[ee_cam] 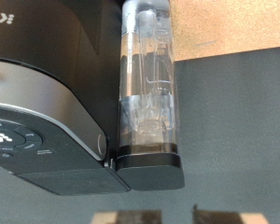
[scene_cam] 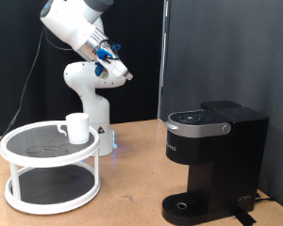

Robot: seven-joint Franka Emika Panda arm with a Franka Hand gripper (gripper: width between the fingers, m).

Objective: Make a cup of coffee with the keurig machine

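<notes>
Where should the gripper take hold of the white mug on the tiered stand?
Probably the mug by its rim wall, coming from above: it stands upright and alone on the stand's top tier, mouth open upward. The gripper hangs high above the table.

The fingers (ee_cam: 112,217) are cut off by the wrist view's edge, so only blurred tips are seen. In the exterior view the gripper (scene_cam: 116,68) is too small for its opening to be told. The keurig (ee_cam: 47,103) is cropped at the wrist view's edges, and its lettering (scene_cam: 170,145) cannot be read. The handle of the cup (scene_cam: 77,127) is fully visible.
</notes>
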